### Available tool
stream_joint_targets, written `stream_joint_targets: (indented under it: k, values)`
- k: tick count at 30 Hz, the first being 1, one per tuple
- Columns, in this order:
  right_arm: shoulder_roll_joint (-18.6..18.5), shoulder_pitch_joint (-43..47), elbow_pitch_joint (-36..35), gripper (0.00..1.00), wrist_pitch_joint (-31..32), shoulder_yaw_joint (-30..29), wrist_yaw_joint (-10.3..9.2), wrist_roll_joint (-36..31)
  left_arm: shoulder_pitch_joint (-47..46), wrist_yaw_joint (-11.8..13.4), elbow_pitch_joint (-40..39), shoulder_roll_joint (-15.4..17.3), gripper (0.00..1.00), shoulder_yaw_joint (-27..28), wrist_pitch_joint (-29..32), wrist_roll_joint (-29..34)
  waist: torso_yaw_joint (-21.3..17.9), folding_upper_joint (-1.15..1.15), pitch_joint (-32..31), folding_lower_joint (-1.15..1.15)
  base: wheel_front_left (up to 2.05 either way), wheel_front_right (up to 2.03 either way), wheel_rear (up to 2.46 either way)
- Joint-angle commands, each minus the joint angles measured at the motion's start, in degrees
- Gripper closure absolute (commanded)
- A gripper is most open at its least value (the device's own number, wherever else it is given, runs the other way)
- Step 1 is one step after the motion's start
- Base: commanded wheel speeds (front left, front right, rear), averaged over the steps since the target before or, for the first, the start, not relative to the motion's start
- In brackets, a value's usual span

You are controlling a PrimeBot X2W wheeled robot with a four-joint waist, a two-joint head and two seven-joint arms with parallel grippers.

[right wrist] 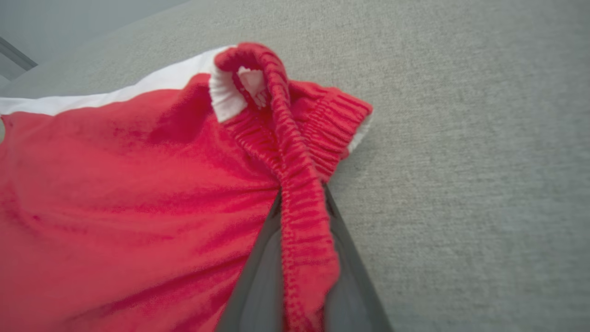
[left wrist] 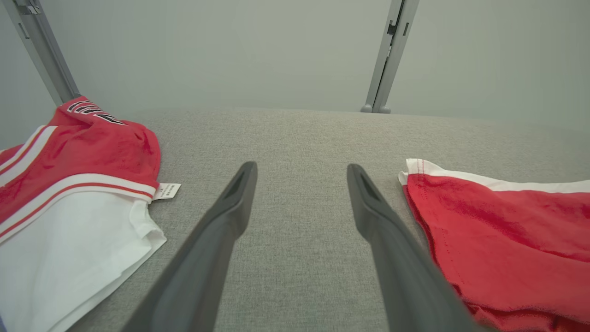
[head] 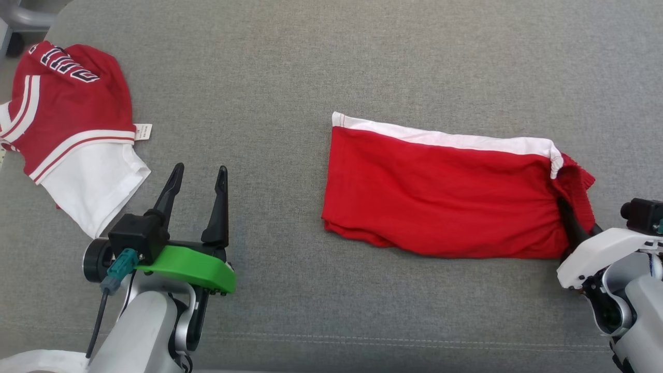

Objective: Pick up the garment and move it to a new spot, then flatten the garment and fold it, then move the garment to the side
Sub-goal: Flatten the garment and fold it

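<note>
Toward the surface's [head: 311, 62] right front, your right gripper [head: 565, 215] pinches the waistband [right wrist: 299, 184] of the garment [head: 440, 197]; your left gripper [head: 199, 173] hovers spread.

The garment [head: 435, 202] is soft matt cloth, its waistband [right wrist: 299, 152] ribbed. The grey surface [head: 331, 62] is coarse woven fabric. The left gripper [head: 201, 167] has smooth matt plastic fingers.

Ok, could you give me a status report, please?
Right gripper shut on red shorts, at the elastic waistband. Left gripper open, empty. Red-and-white garment lies apart at left; nothing blocking.
</note>
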Motion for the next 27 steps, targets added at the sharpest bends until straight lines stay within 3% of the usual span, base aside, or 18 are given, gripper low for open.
stream_joint_targets:
  k: [1, 4, 6, 12, 17, 21, 27]
  values:
    - [-0.82, 0.79, 0.47, 1.0, 0.01, -0.82, -0.18, 0.43, -0.71, -0.29, 0.3, -0.33, 0.0, 0.44, -0.19, 0.59, -0.45, 0.0, 0.05, 0.0, 0.0, 0.0, 0.0]
    - [-0.92, -0.12, -0.39, 1.0, 0.91, -1.03, -0.17, 1.37, -0.63, -0.43, 0.49, -0.54, 0.0, 0.76, -0.19, 0.95, -1.0, 0.0, 0.04, 0.0, 0.0, 0.0, 0.0]
    - [1.09, -0.29, -2.47, 1.0, 2.14, -1.85, -0.14, 4.85, -0.4, -0.45, 0.67, -0.57, 0.0, 0.9, -0.19, 1.05, -1.28, 0.0, -0.17, 0.0, 0.0, 0.0, 0.0]
    - [4.75, 1.65, -15.71, 1.0, 7.37, -2.7, -0.12, 13.49, -0.78, -0.55, 0.92, -1.03, 0.0, 0.86, -0.19, 1.66, -1.35, 0.0, -0.39, 0.0, 0.0, 0.0, 0.0]
    - [8.85, 0.9, -22.62, 1.0, 10.65, -0.7, -0.11, 13.74, -1.67, -1.11, 1.54, -1.7, 0.0, 0.12, -0.2, 2.14, -0.85, 0.0, -0.3, 0.0, 0.0, 0.0, 0.0]
    - [13.16, -1.46, -22.55, 1.0, 11.97, 1.54, -0.11, 11.8, -2.2, -1.57, 2.27, -2.34, 0.0, -0.6, -0.2, 2.29, 0.07, 0.0, -0.21, 0.0, 0.0, 0.0, 0.0]
    - [17.63, -5.86, -15.77, 1.0, 11.23, 5.33, -0.11, 7.93, -2.99, -2.27, 2.99, -3.42, 0.0, -1.19, -0.2, 2.4, 2.09, 0.0, 0.02, 0.0, 0.0, 0.0, 0.0]
